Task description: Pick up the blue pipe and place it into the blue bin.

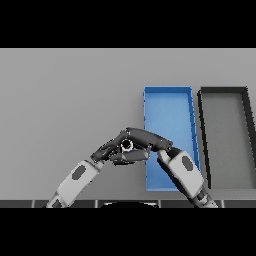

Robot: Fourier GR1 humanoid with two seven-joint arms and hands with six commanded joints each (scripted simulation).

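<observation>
Grey table holds the blue bin at middle right. Both hands, left hand and right hand, meet beside it; I cannot tell their grip. No pipe shows inside.

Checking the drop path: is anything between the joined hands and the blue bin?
Nothing visible. The right hand and left hand meet just left of the blue bin; the fingertips and the right forearm overlap part of it.

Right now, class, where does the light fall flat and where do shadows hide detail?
Head view: the grey table is evenly lit, without glare; the blue bin shows only faint inner shading; the dark left hand and right hand merge, hiding all but the pipe's round, light-rimmed end between them.
</observation>
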